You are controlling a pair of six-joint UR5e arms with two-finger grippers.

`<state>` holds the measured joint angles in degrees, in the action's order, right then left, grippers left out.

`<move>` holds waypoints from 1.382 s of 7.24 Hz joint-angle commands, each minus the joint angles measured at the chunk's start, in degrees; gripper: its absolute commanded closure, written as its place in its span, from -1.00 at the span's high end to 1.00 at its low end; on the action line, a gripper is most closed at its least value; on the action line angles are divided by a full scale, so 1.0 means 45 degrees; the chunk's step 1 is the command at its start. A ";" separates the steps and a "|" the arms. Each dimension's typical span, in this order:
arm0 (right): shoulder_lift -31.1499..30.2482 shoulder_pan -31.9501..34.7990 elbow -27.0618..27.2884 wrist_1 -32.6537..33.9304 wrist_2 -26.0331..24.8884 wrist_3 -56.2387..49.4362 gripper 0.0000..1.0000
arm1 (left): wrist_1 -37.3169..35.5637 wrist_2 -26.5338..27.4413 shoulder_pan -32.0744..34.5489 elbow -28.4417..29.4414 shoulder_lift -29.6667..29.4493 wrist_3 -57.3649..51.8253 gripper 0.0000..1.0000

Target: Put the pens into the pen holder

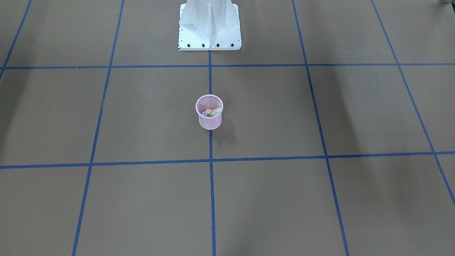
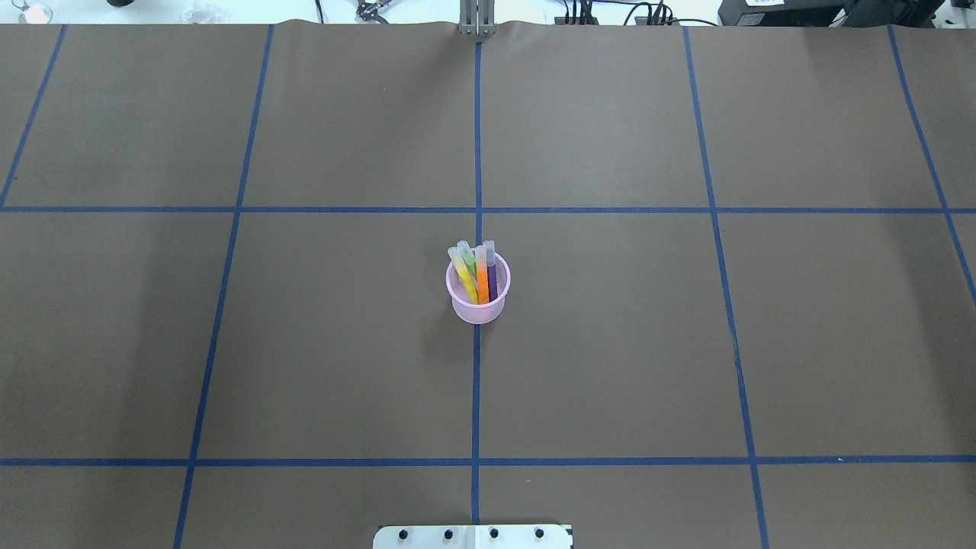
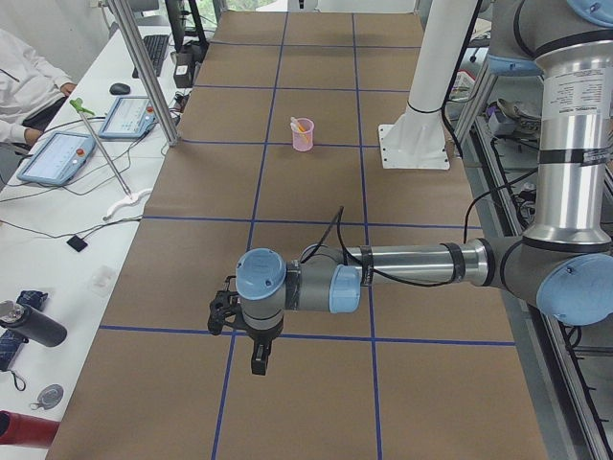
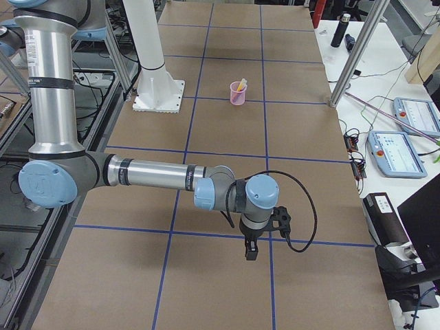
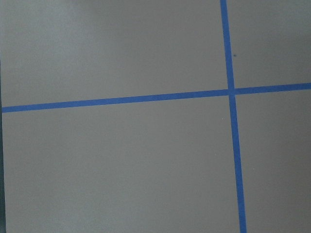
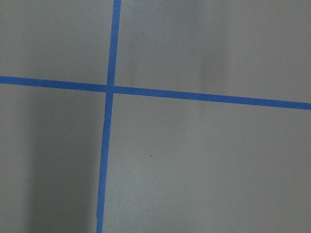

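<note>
— Pens (image 2: 476, 276) aside, how are the grippers?
— The left gripper (image 3: 260, 366) hangs over the table (image 2: 305, 343) far on the left, the right gripper (image 4: 251, 254) far on the right; open or closed I cannot tell (only side views).
— And the pens?
— All four stand in the pen holder (image 2: 478, 310), mid-table.

Tabletop (image 2: 610, 343): matt brown paper-like covering, blue tape lines. Pen holder (image 2: 478, 305): pink wire mesh. Pens (image 2: 482, 276): plastic, translucent caps.

Pens (image 2: 479, 276) inside pen holder (image 2: 477, 305); holder mid-table (image 2: 610, 343)
</note>
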<state>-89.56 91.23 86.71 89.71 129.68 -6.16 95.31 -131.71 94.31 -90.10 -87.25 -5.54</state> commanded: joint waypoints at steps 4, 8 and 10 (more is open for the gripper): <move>-0.0236 -0.0001 0.0417 -0.0092 -0.1590 -0.0020 1.00 | 0.0148 -0.0713 0.0000 0.0061 0.0267 -0.0038 0.99; -0.0236 -0.0001 0.0595 0.0044 -0.0002 0.0157 1.00 | 0.0148 -0.0732 0.0000 0.0002 0.0267 -0.0038 0.99; -0.0255 -0.0001 0.0595 -0.0091 0.0226 0.0177 1.00 | 0.0691 -0.0713 0.0000 0.0041 0.0267 -0.0038 0.99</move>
<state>-90.64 91.23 89.48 89.58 129.78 -5.36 96.95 -134.93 94.31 -90.04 -86.07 -5.71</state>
